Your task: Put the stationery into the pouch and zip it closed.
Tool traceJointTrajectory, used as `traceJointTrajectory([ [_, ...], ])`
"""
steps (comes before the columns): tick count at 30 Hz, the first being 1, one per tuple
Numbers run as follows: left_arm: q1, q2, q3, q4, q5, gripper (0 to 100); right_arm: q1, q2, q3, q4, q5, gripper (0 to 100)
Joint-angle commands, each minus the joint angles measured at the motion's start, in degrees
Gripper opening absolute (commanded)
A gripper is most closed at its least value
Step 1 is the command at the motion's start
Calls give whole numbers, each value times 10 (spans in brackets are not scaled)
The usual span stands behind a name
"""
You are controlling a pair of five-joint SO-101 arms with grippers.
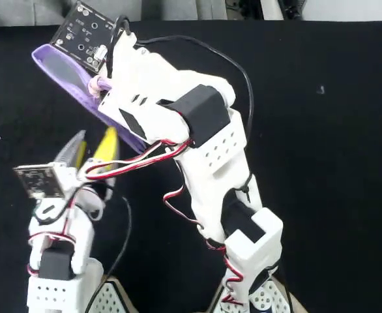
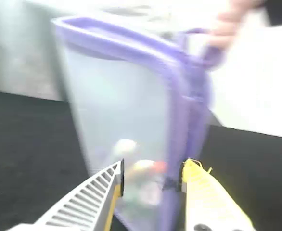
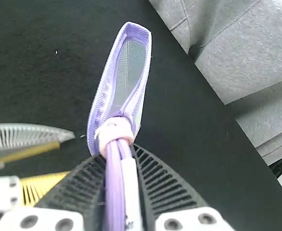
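The left gripper (image 1: 90,149) sits just below the pouch (image 1: 64,72), its grey and yellow fingers spread apart. In the left wrist view the left gripper (image 2: 153,168) has one finger on either side of the pouch's (image 2: 126,110) lower end; whether they touch it is unclear. The pouch is purple with see-through walls and hangs tilted above the black table (image 1: 308,130). Small pale and reddish shapes (image 2: 148,168) lie inside the pouch at its low end, too blurred to name. At the pouch's (image 3: 126,62) upper end, the right gripper (image 3: 118,149) has its black fingers pressed together on the purple strap (image 3: 113,168), just behind a pinkish ring (image 3: 113,130).
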Motion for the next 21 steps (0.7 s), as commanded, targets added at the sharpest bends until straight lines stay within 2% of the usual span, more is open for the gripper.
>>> traceJointTrajectory([
  [1, 74, -4, -51, 41, 13, 218, -5, -36, -14, 16, -4, 11],
  [4, 107, -4, -81, 53, 16, 218, -7, -36, -14, 17, -4, 11],
  [7, 122, -4, -66, -5, 11, 218, -10, -36, -14, 17, -4, 11],
  [14, 38, -3, 50, -200, 11, 216, -28, -39, -13, 18, -4, 11],
  [21, 18, -3, 61, -263, 11, 216, -47, -40, 29, 18, -7, 11],
])
